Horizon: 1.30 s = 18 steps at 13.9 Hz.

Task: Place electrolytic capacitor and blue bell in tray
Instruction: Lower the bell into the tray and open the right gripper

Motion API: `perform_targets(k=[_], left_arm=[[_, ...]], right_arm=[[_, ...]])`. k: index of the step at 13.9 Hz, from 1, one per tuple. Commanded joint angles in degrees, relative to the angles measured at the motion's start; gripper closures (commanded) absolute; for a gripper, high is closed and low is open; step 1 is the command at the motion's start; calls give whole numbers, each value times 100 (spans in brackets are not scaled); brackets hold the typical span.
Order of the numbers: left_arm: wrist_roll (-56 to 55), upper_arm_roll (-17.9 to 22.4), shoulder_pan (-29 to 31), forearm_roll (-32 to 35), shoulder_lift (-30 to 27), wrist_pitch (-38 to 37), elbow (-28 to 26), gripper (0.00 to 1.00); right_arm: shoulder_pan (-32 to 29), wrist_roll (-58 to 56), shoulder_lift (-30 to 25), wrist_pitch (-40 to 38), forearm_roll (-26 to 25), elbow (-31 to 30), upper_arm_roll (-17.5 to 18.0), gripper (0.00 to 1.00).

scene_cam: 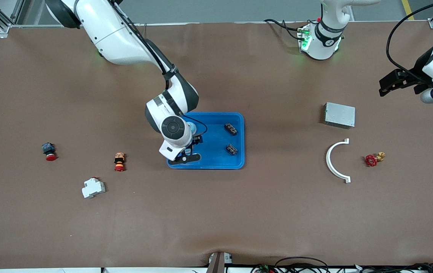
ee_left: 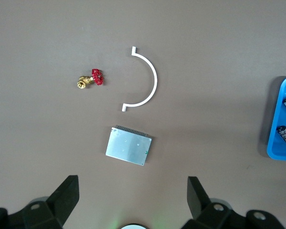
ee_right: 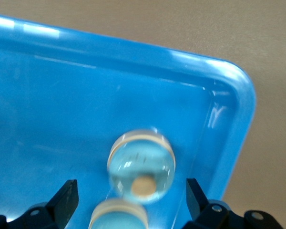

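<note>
over the blue tray (scene_cam: 216, 161), centre of the front view, my right gripper (scene_cam: 188, 151) hangs low at the tray's end toward the right arm's side. fingers spread wide, nothing between them. in the right wrist view the two dark fingertips (ee_right: 66, 200) stand apart at the lower edge, and a pale blue, glassy rounded piece, the blue bell (ee_right: 141, 165), sits between them but free of both, blurred, inside the tray near its rounded corner. a second pale blue rounded shape (ee_right: 118, 214) shows at the bottom edge of that view; i cannot tell what it is.

two small dark ribbed parts lie in the tray toward the left arm's end, one (scene_cam: 230, 129) higher in the front view, one (scene_cam: 232, 149) lower, well apart from the bell. which, if either, is the electrolytic capacitor i cannot tell.

my left gripper (scene_cam: 392, 85) waits at the upper right of the front view, open, holding nothing, above bare table. below it in that frame: a grey metal box (scene_cam: 339, 115), a white half-ring bracket (scene_cam: 336, 161), a red-handled brass valve (scene_cam: 373, 159).

left half of the front view: a red-capped push button (scene_cam: 49, 151), an orange and red button (scene_cam: 119, 161), a white breaker block (scene_cam: 93, 187)
</note>
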Motion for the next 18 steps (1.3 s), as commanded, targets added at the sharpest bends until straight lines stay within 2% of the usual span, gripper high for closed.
perform_targets(k=[1,4,11,14,16,18], left_arm=[[111,-10,40,-41,-132,82,-119,0],[111,-10,40,-41,-132,82,-93,0],[102,-10,23,-41,-140,82,-57,0],[93,-10,23,-41,-149,74,4,0],[93,-10,23,-41,-140,74,13,0],[93,-10,23,-41,-158,39,22,0]], right_arm=[[37,68,-863,-1119,20,68,-32,0],[-7,86,-1619,-2088,20,165,-58,0],[-419,-98,-2999,-3328,20,148,-76,0],[-1060,-1176,-3422,-3750,81,113,-76,0],[-1587,-1539,-3580,-3979,318,77,-85,0],[-2053,-1907,-3739,-4067,337,42,-94,0]])
